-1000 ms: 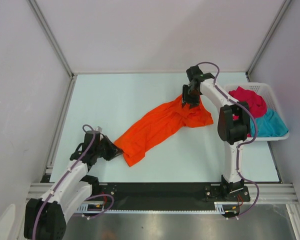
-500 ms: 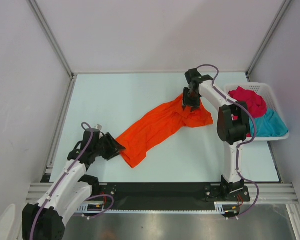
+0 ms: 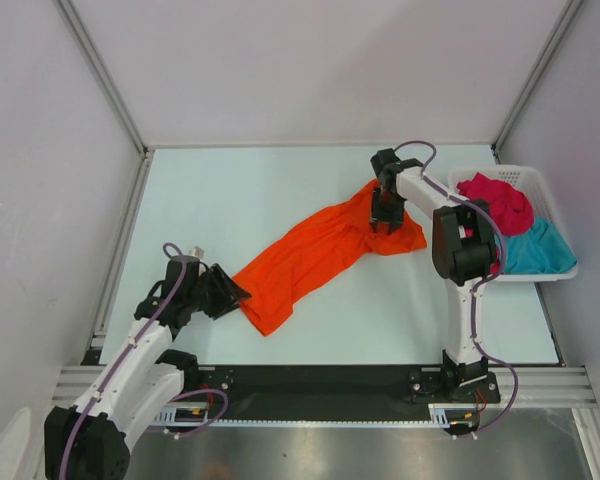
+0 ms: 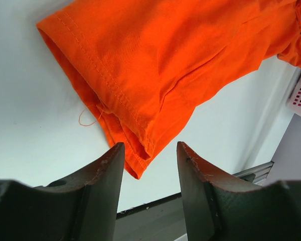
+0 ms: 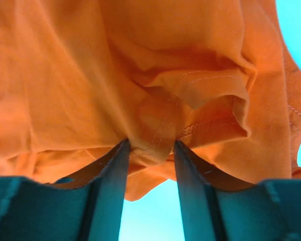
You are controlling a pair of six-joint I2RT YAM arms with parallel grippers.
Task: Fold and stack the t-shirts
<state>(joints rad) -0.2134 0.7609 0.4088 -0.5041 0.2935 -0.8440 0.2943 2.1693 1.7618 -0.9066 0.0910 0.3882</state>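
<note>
Spreading stage, ahead of the first fold. The orange t-shirt (image 3: 320, 250) lies on the table (image 3: 230, 190) as a rumpled band. Its long axis runs diagonally from near left to far right, with the stitched hem end pointing toward the left arm's base and the bunched end toward the basket (image 3: 525, 176). The right gripper (image 3: 385, 215) is closing around a fold of the bunched end (its jaws are still part open, so it has no hold yet). The left gripper (image 3: 230, 292) has its jaws spread, the hem corner just ahead and ungripped. As I judge it, the next move calls for closing on that hem, then drawing the cloth flat. The crimson t-shirt (image 3: 500, 200) and the teal t-shirt (image 3: 540, 250) lie in the basket.
</note>
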